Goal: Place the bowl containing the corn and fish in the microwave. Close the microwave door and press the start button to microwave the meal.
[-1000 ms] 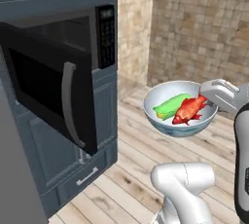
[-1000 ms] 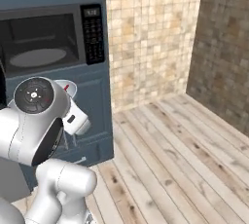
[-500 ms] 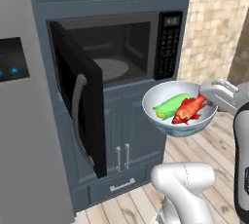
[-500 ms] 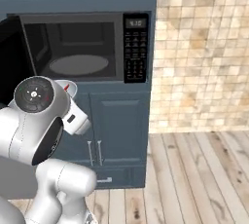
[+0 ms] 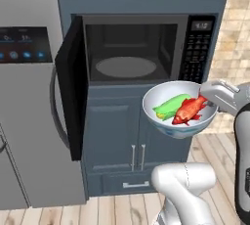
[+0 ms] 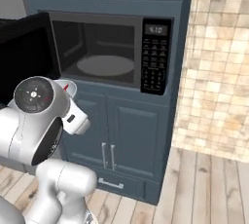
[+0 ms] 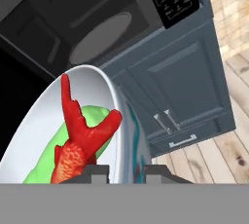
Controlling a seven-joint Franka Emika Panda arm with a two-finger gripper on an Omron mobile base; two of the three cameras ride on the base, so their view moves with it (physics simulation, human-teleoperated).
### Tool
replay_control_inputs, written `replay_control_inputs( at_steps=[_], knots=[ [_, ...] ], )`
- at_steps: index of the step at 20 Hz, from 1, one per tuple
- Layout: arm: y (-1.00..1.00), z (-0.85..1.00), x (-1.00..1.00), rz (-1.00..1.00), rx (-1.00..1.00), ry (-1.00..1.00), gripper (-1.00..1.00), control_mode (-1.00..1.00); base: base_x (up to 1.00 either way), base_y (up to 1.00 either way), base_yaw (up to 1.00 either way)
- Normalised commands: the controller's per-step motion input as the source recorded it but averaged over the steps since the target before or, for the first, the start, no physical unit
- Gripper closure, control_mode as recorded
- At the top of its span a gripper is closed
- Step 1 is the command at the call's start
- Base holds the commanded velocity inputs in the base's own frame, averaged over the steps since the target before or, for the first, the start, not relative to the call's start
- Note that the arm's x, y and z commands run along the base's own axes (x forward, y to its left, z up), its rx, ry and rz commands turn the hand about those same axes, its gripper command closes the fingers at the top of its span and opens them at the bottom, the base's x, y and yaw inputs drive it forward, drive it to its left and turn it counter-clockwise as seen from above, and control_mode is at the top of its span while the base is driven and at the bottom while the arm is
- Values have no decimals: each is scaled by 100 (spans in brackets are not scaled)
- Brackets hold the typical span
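Your hand [image 7: 125, 170] is clamped on the rim of the bowl [image 5: 178, 110] with the corn [image 5: 168, 106] and fish [image 5: 191, 109], held in the air just below the open microwave [image 5: 146, 48], whose cavity lies forward and higher.

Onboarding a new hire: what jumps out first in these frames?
The white bowl held up by its rim in the claw, carrying a red-orange fish and green corn, in front of the cabinet below the microwave. Then the microwave door, swung wide open to the left, glass turntable bare.
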Motion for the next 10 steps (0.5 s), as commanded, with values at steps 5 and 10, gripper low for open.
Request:
replay_control_inputs(
  at_steps=[5,10],
  knots=[
    [0,0,0,0,0,0,100,100,62,-22,19],
    [0,0,0,0,0,0,100,100,65,4,2]
  ],
)
